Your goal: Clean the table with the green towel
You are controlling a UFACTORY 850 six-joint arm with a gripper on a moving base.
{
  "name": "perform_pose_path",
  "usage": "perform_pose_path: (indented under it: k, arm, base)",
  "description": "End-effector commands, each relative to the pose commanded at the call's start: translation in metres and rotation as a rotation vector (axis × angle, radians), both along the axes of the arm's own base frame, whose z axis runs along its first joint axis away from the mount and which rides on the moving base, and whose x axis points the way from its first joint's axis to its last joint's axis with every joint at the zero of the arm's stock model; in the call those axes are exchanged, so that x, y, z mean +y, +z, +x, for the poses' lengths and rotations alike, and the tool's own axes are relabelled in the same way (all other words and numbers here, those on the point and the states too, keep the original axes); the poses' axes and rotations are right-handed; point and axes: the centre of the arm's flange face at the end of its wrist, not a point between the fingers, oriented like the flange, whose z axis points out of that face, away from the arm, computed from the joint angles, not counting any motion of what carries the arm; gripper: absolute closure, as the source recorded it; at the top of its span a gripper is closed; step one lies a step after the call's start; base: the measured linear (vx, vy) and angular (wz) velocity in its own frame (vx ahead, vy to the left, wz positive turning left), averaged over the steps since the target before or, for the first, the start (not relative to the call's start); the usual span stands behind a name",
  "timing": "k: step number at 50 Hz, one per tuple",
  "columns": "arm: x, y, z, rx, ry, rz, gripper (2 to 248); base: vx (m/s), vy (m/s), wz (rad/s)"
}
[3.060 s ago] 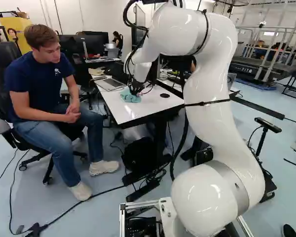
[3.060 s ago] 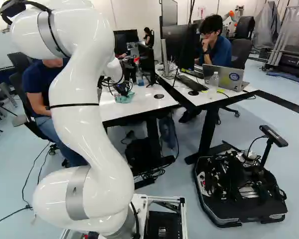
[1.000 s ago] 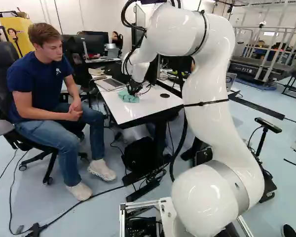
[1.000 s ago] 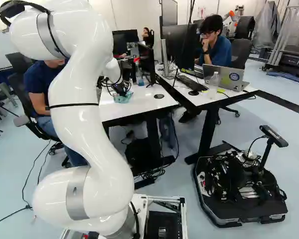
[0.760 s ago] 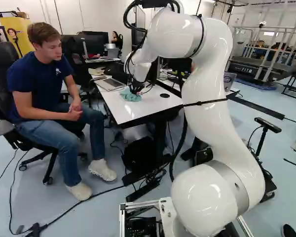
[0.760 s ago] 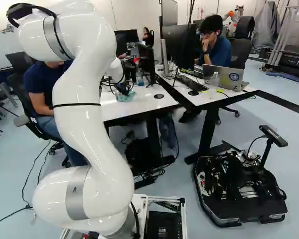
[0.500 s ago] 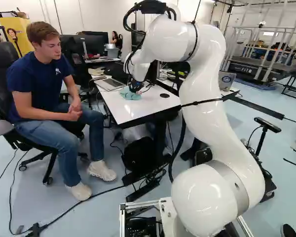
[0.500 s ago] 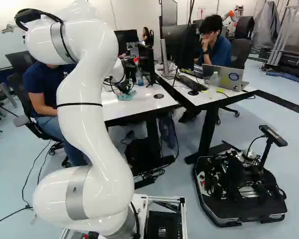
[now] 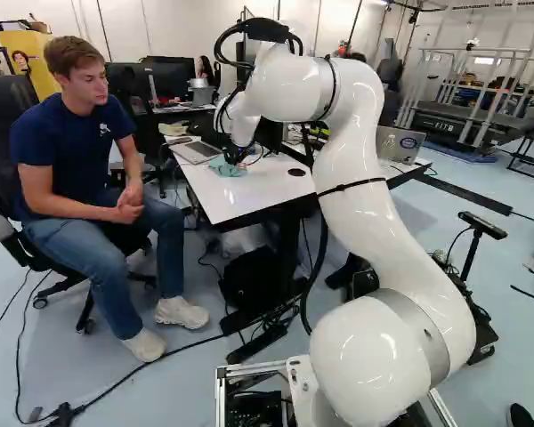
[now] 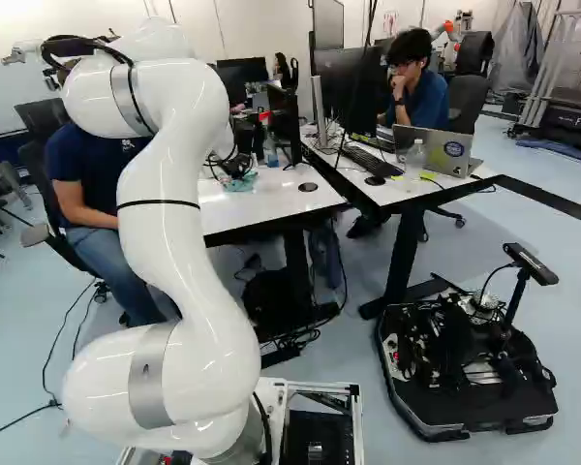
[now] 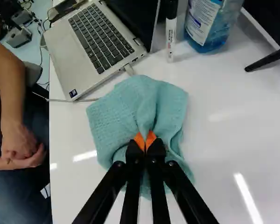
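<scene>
Presently, the white arm (image 9: pixel 360 182) extends over the white table (image 9: pixel 280 185). The laptop (image 11: pixel 67 58) sits open on the tabletop. The green towel (image 11: pixel 121 107) lies bunched on the table, just beside the laptop — with a raised fold at its middle. The gripper (image 9: pixel 238 158) points down at the towel; its two fingers are closed on this fold — the orange pads (image 11: pixel 138 141) pinch the cloth. The bottle of blue liquid (image 11: pixel 207 23) and the smaller marker (image 11: pixel 171 37) are near the towel, the marker between laptop and bottle.
</scene>
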Motion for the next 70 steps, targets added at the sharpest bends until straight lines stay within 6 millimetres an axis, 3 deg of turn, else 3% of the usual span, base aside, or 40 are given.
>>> perform_pose_path:
  k: [24, 48, 70]
  arm:
    - [0.01, 0.005, -0.02, 0.013, 0.02, -0.004, 226]
    - [0.008, 0.036, -0.03, -0.019, 0.022, 0.005, 226]
    - [0.006, 0.069, -0.071, -0.029, 0.035, 0.008, 226]
  base:
    - [0.0, 0.0, 0.0]
    - [0.0, 0.0, 0.0]
    - [0.0, 0.0, 0.0]
